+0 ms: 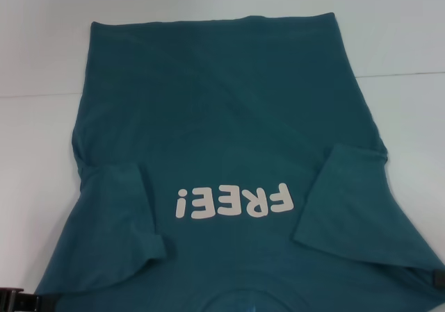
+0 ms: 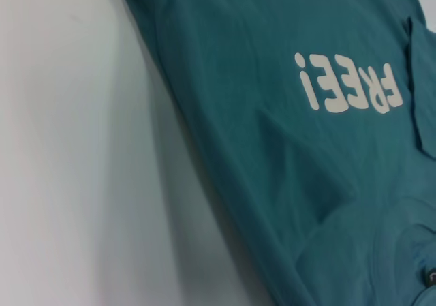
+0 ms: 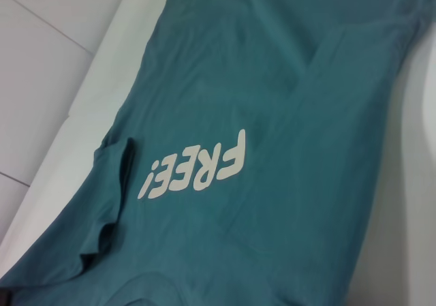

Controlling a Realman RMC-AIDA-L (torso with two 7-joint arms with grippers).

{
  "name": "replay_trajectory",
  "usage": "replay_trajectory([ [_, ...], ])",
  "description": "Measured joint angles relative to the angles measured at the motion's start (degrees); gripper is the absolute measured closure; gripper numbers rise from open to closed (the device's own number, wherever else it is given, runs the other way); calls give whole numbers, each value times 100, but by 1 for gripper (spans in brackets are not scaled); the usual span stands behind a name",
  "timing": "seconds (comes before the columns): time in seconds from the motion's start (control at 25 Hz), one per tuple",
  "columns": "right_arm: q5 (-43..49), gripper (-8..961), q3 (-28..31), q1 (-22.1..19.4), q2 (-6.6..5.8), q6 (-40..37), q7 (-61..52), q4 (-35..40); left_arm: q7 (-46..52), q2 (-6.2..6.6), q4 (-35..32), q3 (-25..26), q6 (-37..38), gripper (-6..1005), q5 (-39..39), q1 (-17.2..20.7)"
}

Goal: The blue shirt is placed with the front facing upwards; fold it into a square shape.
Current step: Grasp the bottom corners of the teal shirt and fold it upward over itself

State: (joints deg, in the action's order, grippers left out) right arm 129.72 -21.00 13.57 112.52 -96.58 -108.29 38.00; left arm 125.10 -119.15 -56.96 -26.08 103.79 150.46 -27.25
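The blue shirt (image 1: 222,138) lies flat on the white table, front up. Its white "FREE!" lettering (image 1: 233,201) reads upside down from my side, and the neckline is at the near edge. Both short sleeves are folded inward over the body, the left sleeve (image 1: 118,208) and the right sleeve (image 1: 348,201). The shirt also shows in the left wrist view (image 2: 286,149) and the right wrist view (image 3: 259,115). A dark part of my left gripper (image 1: 15,298) shows at the near left corner of the shirt. A dark part of my right gripper (image 1: 438,278) shows at the near right corner.
The white table (image 1: 42,152) runs around the shirt, with a seam line (image 1: 403,74) across it toward the far side. Bare table shows to the left, right and beyond the hem.
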Motion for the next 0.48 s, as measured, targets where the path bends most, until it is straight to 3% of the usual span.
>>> replay_trajectory([
  [0.24,-11,914,61,-92,6,-54,51,-5,-59,3,36,46,76,997,-71,21],
  [0.48,-18,913,365,310,0,-30,71,-13,-64,109,285,61,-17,996,-566,-345],
])
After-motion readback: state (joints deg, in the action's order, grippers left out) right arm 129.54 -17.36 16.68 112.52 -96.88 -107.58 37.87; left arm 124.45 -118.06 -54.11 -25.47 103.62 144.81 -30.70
